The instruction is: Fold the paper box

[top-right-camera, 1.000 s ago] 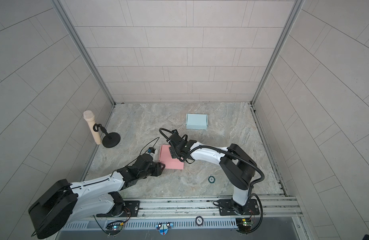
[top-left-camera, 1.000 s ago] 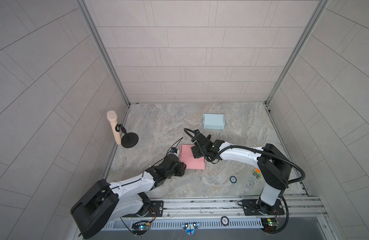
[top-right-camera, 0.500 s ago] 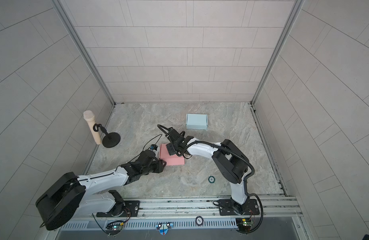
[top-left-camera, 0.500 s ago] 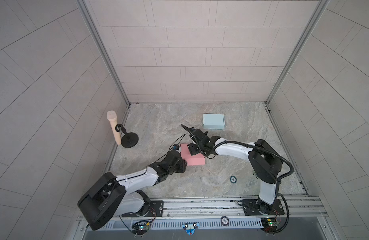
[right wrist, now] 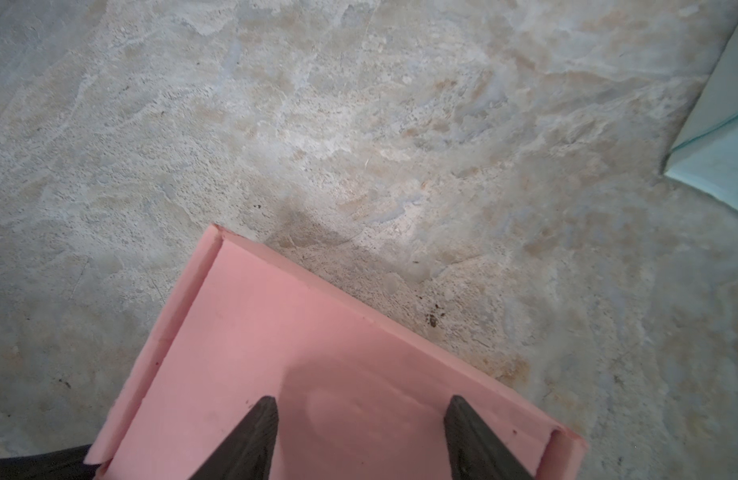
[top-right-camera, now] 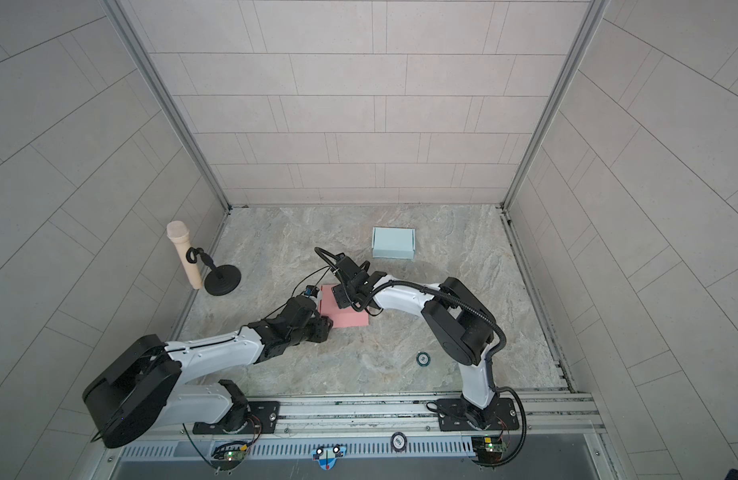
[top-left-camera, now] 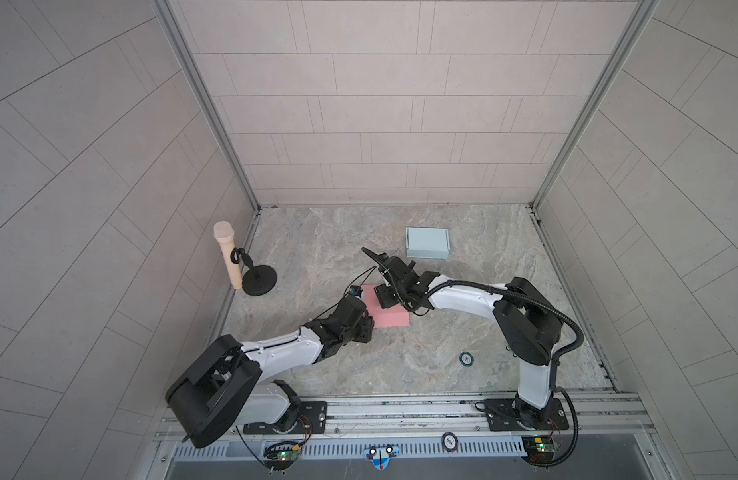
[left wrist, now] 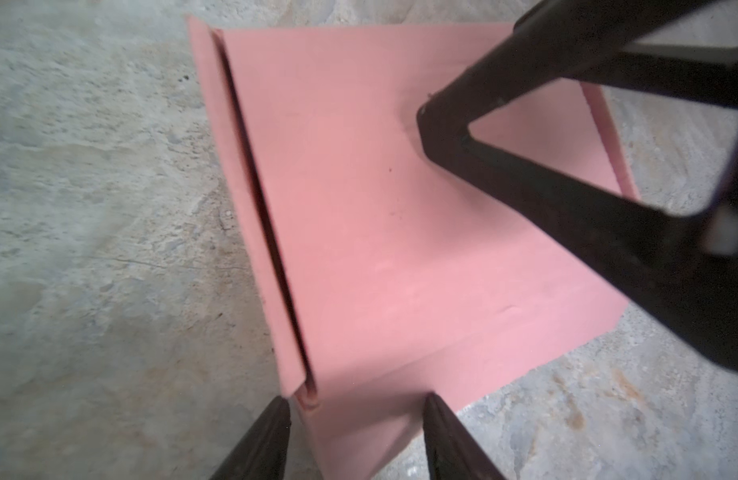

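Pink paper box (top-left-camera: 394,320) lying flat in the middle of the stone-look bench (top-left-camera: 442,365), lid down. Left hand (left wrist: 357,411) apart, straddling the near corner, clamping nothing visibly. Right hand (right wrist: 361,405) apart too, holding nothing, one fingertip (left wrist: 427,120) pressing down on the lid.

Risks from here:
- Side flap (left wrist: 238,199) sitting outside the lid, dark slit between the two. Likely to spring open on releasing lid pressure before tucking.
- Closing the left hand on that corner: thin card, easy to crush or kink instead of creasing on the score line.
- Pushing sideways on the flap: probably slides the whole box, given a smooth bench, light card and only one fingertip pinning it.
- Pressing harder on the lid centre: hollow underneath, prone to denting. Faint lighter oval patch by the right hand in the right wrist view; cannot tell whether dent or sheen.
- Both hands close together over one small box: finger clash possible.

Materials:
- Box: matte pink paperboard, crisp folded edges, shallow rectangular shape.
- Bench: mottled grey-beige marble pattern, hard.
- Fingers: black, tapered to points, slightly scuffed.
- Pale blue box (top-left-camera: 426,248): well apart toward the back, same shallow form, looks already folded.
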Controlling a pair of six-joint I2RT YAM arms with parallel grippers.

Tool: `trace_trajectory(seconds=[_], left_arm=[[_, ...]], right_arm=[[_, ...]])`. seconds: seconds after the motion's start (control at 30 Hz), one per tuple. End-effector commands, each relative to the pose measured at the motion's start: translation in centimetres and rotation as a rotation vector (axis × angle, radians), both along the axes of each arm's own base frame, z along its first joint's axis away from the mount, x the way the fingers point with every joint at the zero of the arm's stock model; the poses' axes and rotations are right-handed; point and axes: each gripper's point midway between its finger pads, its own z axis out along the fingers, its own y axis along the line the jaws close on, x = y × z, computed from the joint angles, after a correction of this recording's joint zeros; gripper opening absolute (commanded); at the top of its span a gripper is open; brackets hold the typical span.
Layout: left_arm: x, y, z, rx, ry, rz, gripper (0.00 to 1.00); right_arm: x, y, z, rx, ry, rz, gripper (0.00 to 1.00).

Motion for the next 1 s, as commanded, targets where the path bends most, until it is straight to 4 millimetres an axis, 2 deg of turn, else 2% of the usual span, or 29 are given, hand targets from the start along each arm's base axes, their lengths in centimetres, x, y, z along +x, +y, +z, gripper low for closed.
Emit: trace_trajectory(seconds=[0.0, 0.27, 0.43, 0.63, 0.77, 0.97], left_arm=[[0.0, 1.3, 0.6, 0.030, -0.029, 0.032, 0.58], [-1.3, 1.6, 2.8, -0.035, -0.058, 0.005, 0.60], [-1.3, 1.7, 2.9, -0.070, -0.054, 0.004, 0.56], [-1.1, 3.8, 2.7, -0.186, -0.047, 0.101, 0.48], [-0.1, 5.8, 2.2, -0.191, -0.035, 0.201, 0.40], [0.8, 6.6, 1.4, -0.226, 0.002, 0.248, 0.30]], right_arm=[[-3.6, -0.6, -3.1, -0.066, 0.150, 0.054, 0.66], [-3.3, -0.9, -1.4, -0.065, 0.120, 0.042, 0.66], [-3.3, -0.7, 0.1, -0.037, 0.106, 0.030, 0.66], [-2.9, 0.1, 2.4, -0.007, 0.078, 0.012, 0.66], [-2.4, -0.1, 2.4, -0.010, 0.065, -0.017, 0.66], [-2.6, 0.1, 1.1, -0.044, 0.068, -0.020, 0.66]])
